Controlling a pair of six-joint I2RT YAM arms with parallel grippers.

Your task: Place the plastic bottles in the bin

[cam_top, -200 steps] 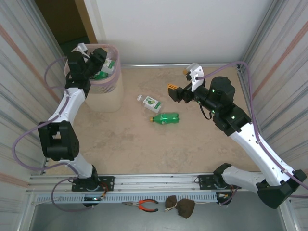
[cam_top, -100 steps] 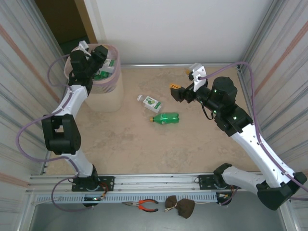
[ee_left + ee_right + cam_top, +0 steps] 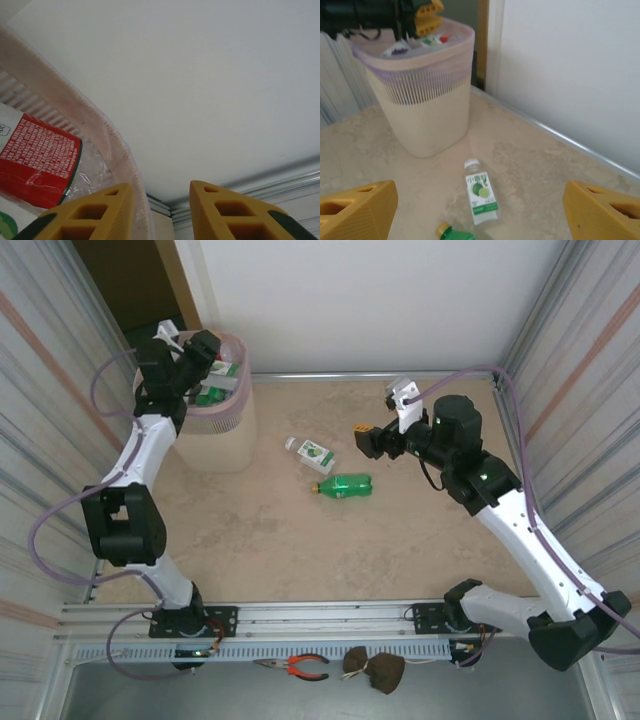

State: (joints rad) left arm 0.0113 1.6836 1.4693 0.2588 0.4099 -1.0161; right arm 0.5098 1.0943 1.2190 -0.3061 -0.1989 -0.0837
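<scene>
Nearest, red-handled pliers (image 3: 300, 667) lay on the metal rail in front of the table (image 3: 300, 540), whose top was a mottled beige, like stone. On it, about mid-table, lay a green bottle (image 3: 343, 484) on its side, yellow cap to the left. Just beyond it, close but apart, lay a clear bottle (image 3: 313, 455) with a white cap and a lime-printed label, also flat.

To their right hovered the right gripper (image 3: 362, 438), its blocky yellow fingers spread wide and empty, pointing toward the two bottles.

Farther off, in the far left corner, stood the bin (image 3: 225, 435): tall, translucent pinkish-beige plastic with finely ribbed walls, a purplish band under its rounded-square rim. Bottles lay heaped inside, among them a crinkled clear red-labelled bottle (image 3: 40, 160) against the wall. The left gripper (image 3: 208, 348) hung over the rim, jaws drawn in narrow, nothing between them. Behind all stood a smooth white wall (image 3: 380, 300).
</scene>
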